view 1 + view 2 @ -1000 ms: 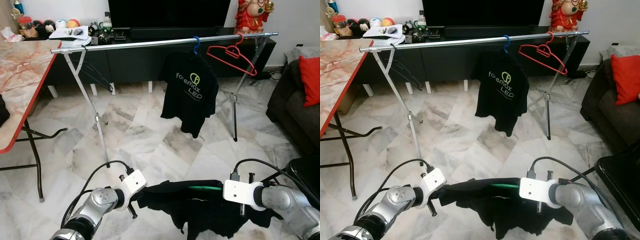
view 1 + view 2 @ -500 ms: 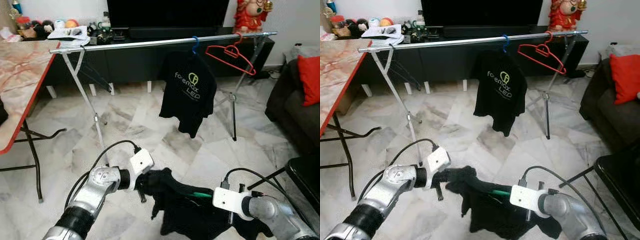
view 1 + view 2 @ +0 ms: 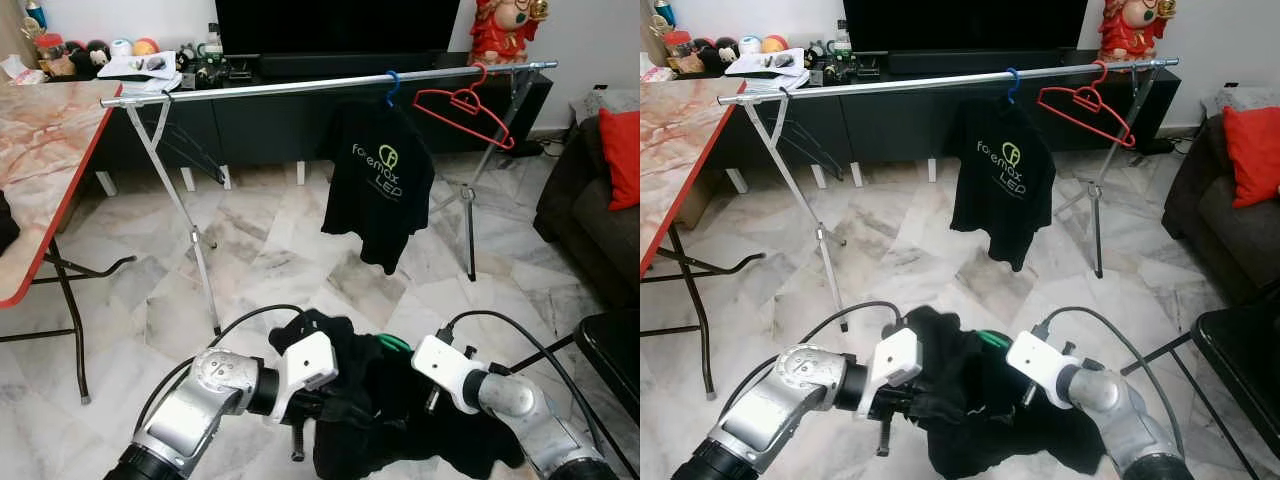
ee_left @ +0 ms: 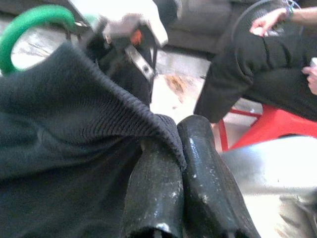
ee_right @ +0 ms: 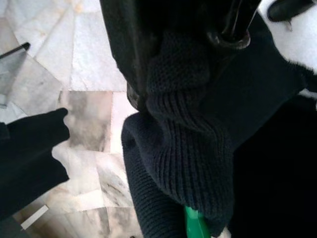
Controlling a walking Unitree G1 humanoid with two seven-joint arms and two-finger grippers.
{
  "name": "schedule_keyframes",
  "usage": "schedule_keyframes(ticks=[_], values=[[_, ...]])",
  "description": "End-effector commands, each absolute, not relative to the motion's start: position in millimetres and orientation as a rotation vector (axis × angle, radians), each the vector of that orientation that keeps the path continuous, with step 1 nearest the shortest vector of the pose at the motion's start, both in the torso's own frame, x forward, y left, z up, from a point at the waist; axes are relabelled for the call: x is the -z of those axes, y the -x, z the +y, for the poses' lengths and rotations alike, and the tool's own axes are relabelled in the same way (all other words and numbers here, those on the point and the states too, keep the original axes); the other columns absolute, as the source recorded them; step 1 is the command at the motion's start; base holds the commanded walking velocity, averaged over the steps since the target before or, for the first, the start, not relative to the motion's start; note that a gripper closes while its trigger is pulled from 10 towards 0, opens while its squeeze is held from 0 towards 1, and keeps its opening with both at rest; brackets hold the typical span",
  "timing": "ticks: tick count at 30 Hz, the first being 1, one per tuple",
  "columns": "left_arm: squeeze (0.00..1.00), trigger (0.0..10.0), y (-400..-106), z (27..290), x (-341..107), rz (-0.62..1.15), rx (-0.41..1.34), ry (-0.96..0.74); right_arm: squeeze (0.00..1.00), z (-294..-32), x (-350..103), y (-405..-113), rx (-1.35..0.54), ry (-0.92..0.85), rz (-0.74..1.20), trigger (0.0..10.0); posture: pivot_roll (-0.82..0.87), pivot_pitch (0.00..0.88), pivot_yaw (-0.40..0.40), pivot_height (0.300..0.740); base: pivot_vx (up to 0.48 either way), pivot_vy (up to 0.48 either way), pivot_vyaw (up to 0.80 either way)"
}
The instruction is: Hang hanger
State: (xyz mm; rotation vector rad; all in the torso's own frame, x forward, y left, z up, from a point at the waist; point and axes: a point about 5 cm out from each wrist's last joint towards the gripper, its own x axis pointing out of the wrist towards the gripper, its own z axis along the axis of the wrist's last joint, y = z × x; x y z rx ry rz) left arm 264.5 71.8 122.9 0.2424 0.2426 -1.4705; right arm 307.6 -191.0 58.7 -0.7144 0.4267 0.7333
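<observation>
A black ribbed garment point(image 3: 385, 405) with a green hanger point(image 3: 393, 344) inside it hangs bunched between my two grippers, low over the floor. My left gripper point(image 4: 181, 130) is shut, its fingers point(image 4: 154, 193) pinching the garment's ribbed edge; the hanger's green hook point(image 4: 27, 25) curves just beyond. My right gripper point(image 5: 183, 69) is shut on the same garment from the other side. Further off, a silver clothes rail point(image 3: 300, 87) carries a black printed T-shirt point(image 3: 380, 180) on a blue hanger and an empty red hanger point(image 3: 465, 105).
A marble table with a red edge point(image 3: 40, 170) stands at the left. A dark sofa with a red cushion point(image 3: 600, 180) and a black seat point(image 3: 615, 345) are at the right. A TV cabinet point(image 3: 270, 125) lies behind the rail. A seated person point(image 4: 267, 54) is nearby.
My left gripper has swung right, close to the right gripper. The garment, stretched out flat a second ago, is now bunched in a heap between them.
</observation>
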Motion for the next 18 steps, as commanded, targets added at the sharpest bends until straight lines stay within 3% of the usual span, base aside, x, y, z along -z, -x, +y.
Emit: schedule_keyframes(ticks=[1, 3, 4, 5, 6, 18], values=[[0.0, 10.0, -265.6, 68.3, -137.1, 0.182, 1.466, -0.23, 0.0, -192.3, -61.7, -309.9, -0.72, 0.693, 0.419, 0.0, -0.05, 0.101, 0.011, 0.74, 0.0, 0.0, 0.0], [0.0, 10.0, -263.7, 66.0, -140.3, 0.177, 1.493, -0.211, 0.0, -191.5, -61.1, -310.6, -0.72, 0.691, 0.419, 0.0, -0.04, 0.1, 0.012, 0.74, 0.0, 0.0, 0.0], [0.58, 10.0, -261.3, 65.2, -140.2, 0.179, 1.513, -0.208, 0.0, -191.1, -61.1, -310.9, -0.72, 0.689, 0.418, 0.0, -0.04, 0.1, 0.012, 0.74, 0.0, 0.0, 0.0], [0.58, 10.0, -261.3, 65.2, -140.2, 0.179, 1.513, -0.208, 0.0, -191.1, -61.1, -310.9, -0.72, 0.689, 0.418, 0.0, -0.04, 0.1, 0.012, 0.74, 0.0, 0.0, 0.0], [1.0, 10.0, -259.0, 64.4, -140.2, 0.182, 1.522, -0.206, 0.0, -190.9, -61.3, -311.4, -0.718, 0.685, 0.415, 0.0, -0.05, 0.098, 0.013, 0.74, 0.0, 0.0, 0.0], [1.0, 10.0, -255.9, 67.0, -142.1, 0.2, 1.524, -0.197, 0.0, -190.0, -60.8, -313.2, -0.72, 0.664, 0.404, 0.0, -0.04, 0.097, 0.012, 0.74, 0.0, 0.0, 0.0]])
